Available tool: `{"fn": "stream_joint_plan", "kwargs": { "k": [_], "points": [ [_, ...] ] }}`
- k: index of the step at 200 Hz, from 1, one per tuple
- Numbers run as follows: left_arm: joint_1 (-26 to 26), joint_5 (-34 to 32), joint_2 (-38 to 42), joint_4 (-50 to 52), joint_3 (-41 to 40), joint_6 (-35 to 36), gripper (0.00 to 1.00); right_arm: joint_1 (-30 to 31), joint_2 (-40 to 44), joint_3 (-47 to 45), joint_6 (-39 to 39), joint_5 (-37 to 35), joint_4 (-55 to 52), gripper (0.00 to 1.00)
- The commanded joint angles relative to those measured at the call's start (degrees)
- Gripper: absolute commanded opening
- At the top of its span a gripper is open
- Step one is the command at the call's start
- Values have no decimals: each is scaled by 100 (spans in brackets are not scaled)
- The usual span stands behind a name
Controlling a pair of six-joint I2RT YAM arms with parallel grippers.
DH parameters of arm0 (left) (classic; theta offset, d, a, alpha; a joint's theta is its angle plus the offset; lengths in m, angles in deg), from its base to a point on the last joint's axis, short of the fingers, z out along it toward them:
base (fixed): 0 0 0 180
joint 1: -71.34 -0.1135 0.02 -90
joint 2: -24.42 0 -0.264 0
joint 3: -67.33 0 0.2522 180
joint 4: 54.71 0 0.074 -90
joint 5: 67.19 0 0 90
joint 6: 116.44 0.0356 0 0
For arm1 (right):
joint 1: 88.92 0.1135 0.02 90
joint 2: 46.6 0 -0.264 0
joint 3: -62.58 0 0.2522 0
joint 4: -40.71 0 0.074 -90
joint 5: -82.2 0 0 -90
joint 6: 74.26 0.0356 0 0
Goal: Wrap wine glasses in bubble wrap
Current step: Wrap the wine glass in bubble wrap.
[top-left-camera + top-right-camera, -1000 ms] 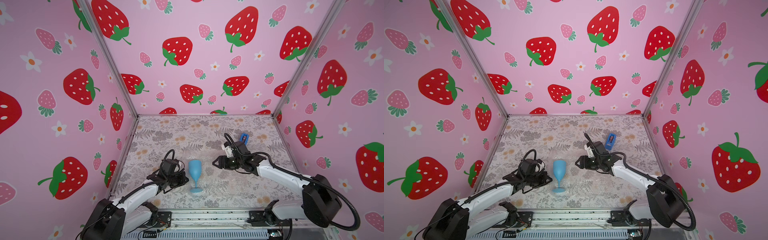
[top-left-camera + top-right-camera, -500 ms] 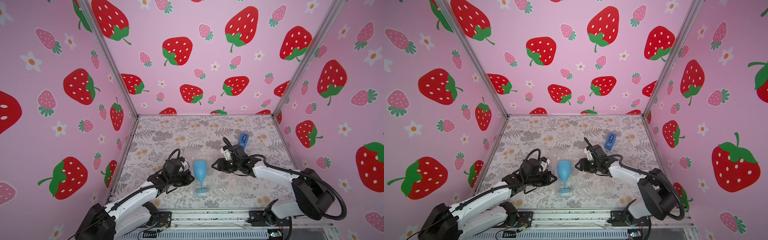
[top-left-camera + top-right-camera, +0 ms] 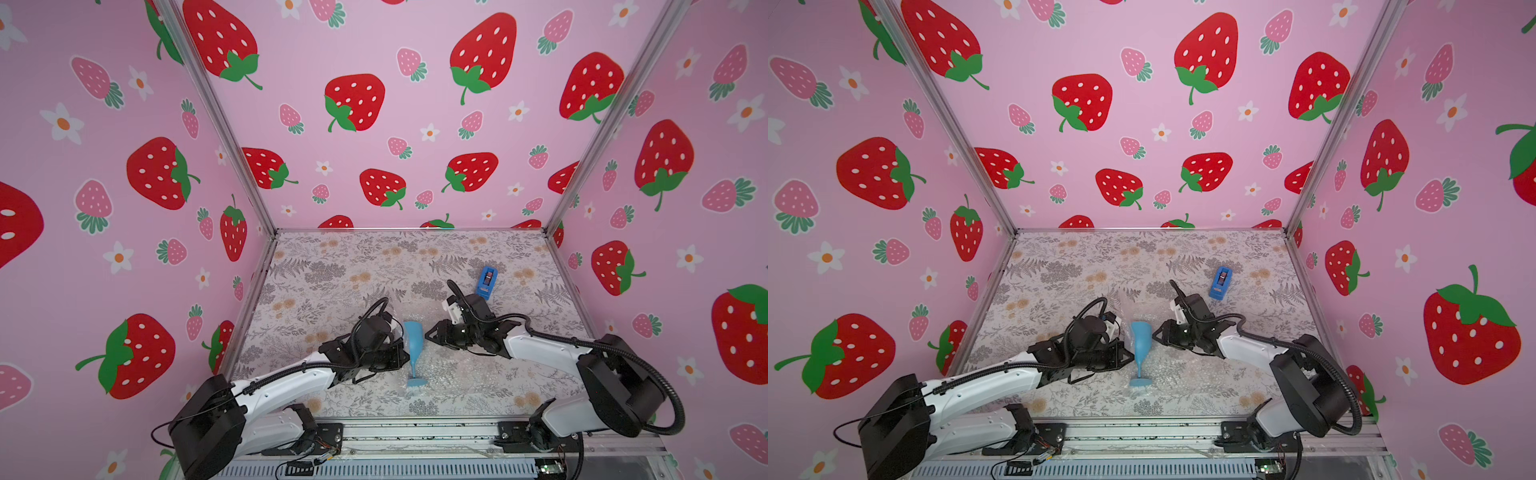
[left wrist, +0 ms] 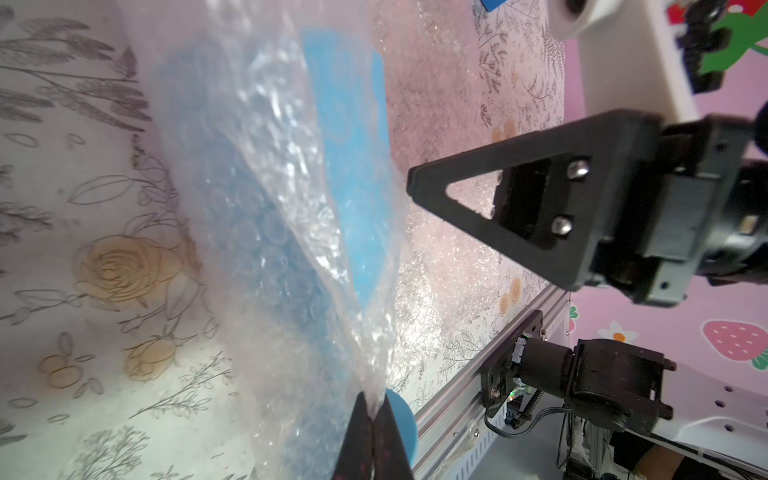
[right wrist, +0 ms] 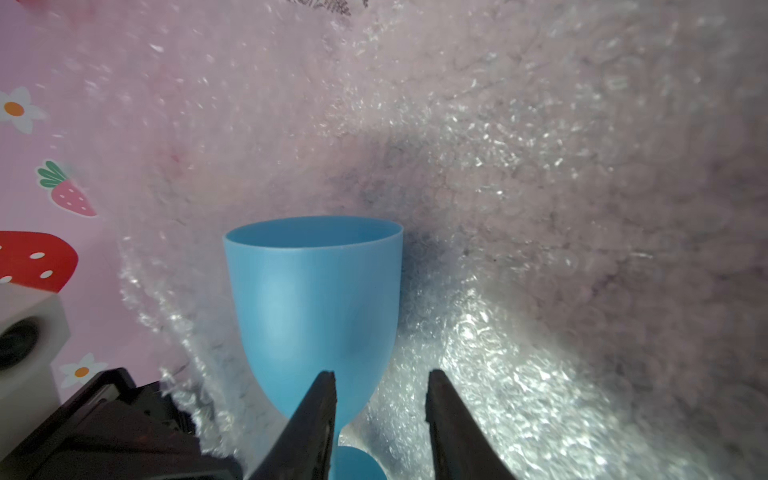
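Goblet (image 3: 414,345) stands near-upright on the bubble wrap (image 3: 461,374), long axis vertical, between both arms. Left end effector (image 4: 374,409) pinches the wrap's edge, raised against the cup. Right end effector (image 5: 381,374): jaws narrowly apart, empty, cup just ahead, offset toward 1 finger.

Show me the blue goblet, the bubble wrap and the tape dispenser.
blue goblet (image 3: 414,337), in a top view, on its cup.
bubble wrap (image 5: 519,187), right wrist view, on the raised sheet.
tape dispenser (image 3: 486,282), in a top view, on its top.
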Motion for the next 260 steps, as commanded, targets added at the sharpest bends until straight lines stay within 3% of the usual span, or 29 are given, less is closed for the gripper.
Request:
{"fn": "stream_joint_plan", "kwargs": {
  "k": [1,88,190,214,227,260],
  "points": [
    [224,-267,-228,-238,410,-305,1,-108,249,-125,122,-88,29,38],
    [778,-168,-1481,-1023,933,-579,4,-406,1409,-331,-237,-77,-627,44],
    [892,-149,-2058,-1198,1364,-607,5,-338,1350,-323,-430,17,-1005,46],
    [902,-125,-2155,-1203,1458,-589,5,-262,1231,-305,-442,9,-1009,42],
    [908,-104,-2192,-1213,1486,-580,10,-246,1199,-309,-430,0,-1005,40],
    [920,-94,-2122,-1116,1543,-518,20,-232,1240,-315,-465,-113,-1055,18]
  ]
}}
